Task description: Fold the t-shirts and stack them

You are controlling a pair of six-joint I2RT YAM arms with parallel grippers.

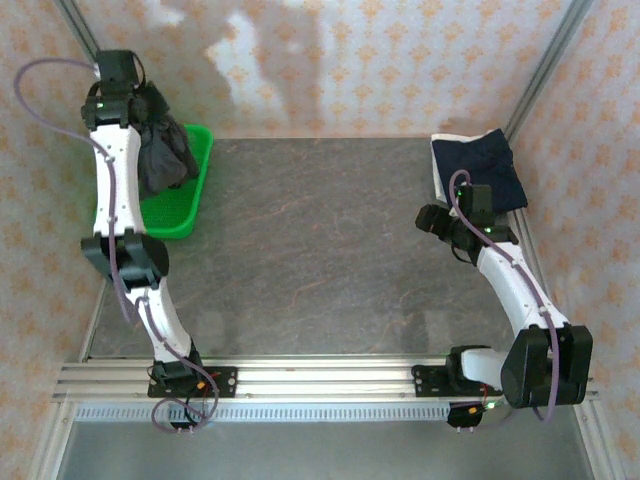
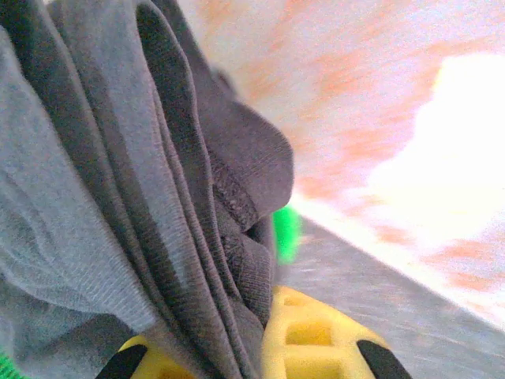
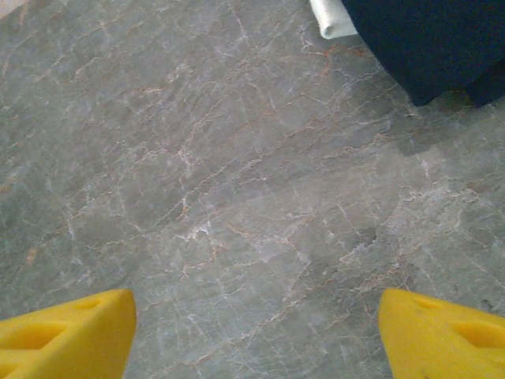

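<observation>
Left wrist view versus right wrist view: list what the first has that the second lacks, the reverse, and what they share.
Left wrist, not right wrist: the dark charcoal t-shirt bunched and pinched in the shut left gripper, a sliver of the green basket, and a blurred patterned wall. Right wrist, not left wrist: the navy t-shirt lying at top right, a white t-shirt edge beside it, and the right gripper open. Both: yellow fingers at the bottom edge and the grey marbled table.
</observation>
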